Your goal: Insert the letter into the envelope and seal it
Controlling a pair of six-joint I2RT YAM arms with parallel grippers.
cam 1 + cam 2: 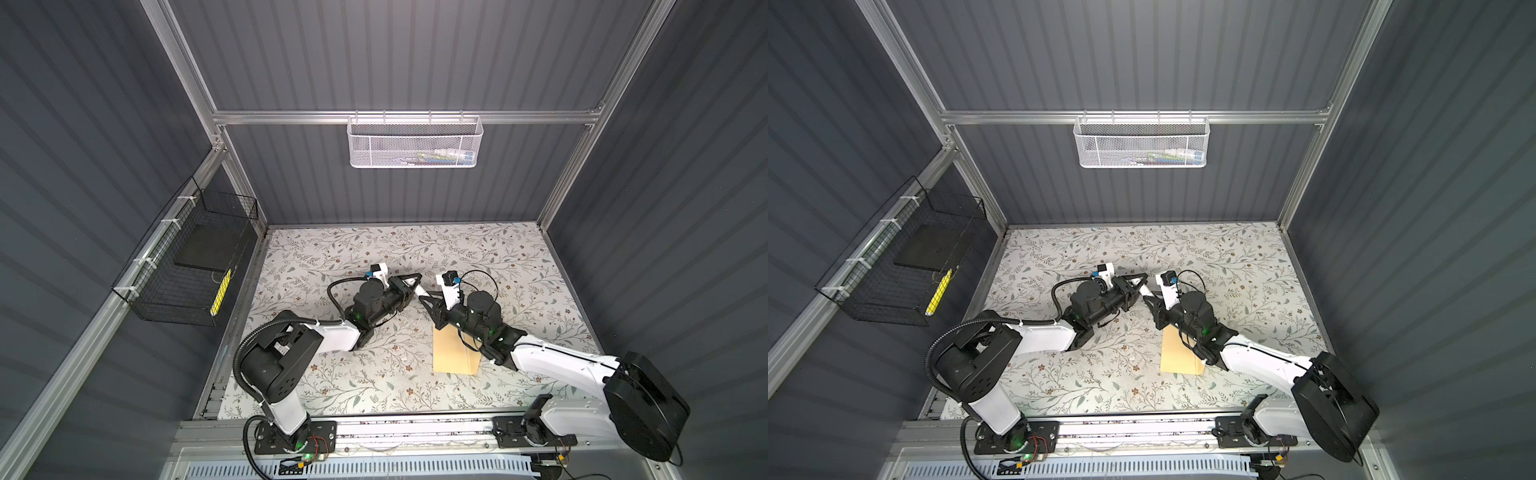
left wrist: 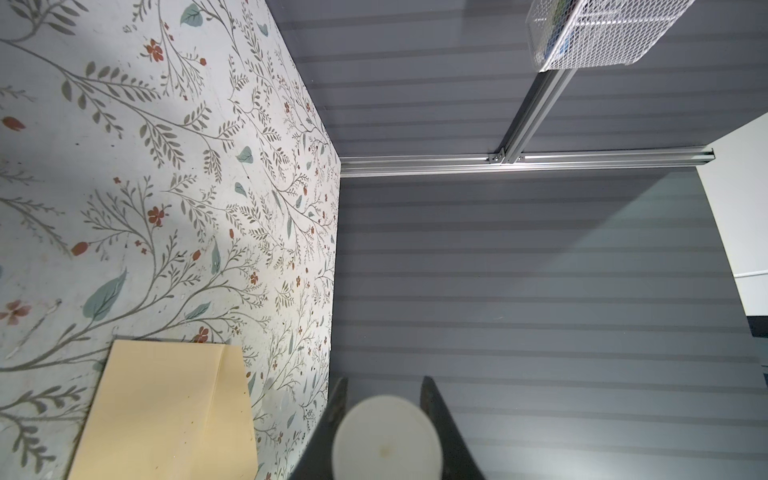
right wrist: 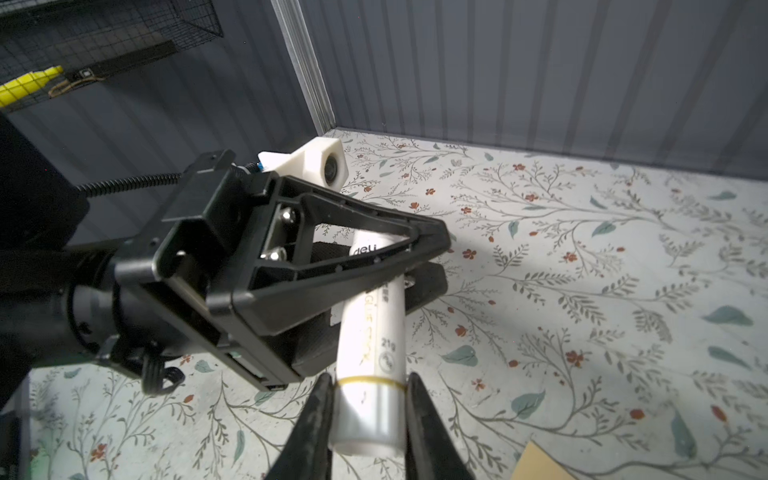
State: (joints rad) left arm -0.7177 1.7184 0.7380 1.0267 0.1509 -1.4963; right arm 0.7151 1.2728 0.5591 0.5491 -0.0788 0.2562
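in both top views, a glue stick (image 1: 419,289) is held in the air above the middle of the table (image 1: 332,249), between 2 arms. the left gripper (image 1: 417,279) is closed on 1 end of it and the right gripper (image 1: 422,297) on the other. a tan envelope (image 1: 451,353) lies flat near the table's front edge, right of the middle, partly under the right arm. the letter is not seen, and whether it is inside the envelope cannot be told. the table is covered in a pale floral pattern. dark grey ribbed walls are framed in aluminium. a white mesh basket (image 1: 413,141) hangs on the back rail and a black wire basket (image 1: 187,266) on the left wall.

in the left wrist view, the left gripper (image 2: 383,384) is narrowed on the round white end of the glue stick (image 2: 386,440), with 1 finger at each side. the envelope (image 2: 166,407) is seen flat on the table, with a fold line along 1 long side.

in the right wrist view, the right gripper (image 3: 371,384) is clamped on the banded end of the glue stick (image 3: 370,332), and the left gripper (image 3: 436,259) is closed further along the tube.

the stick is judged light, rigid and smooth, so likely to slip or twist, and it is best held across the barrel. the envelope is judged thin, light and floppy, and is best taken by an edge or the flap.
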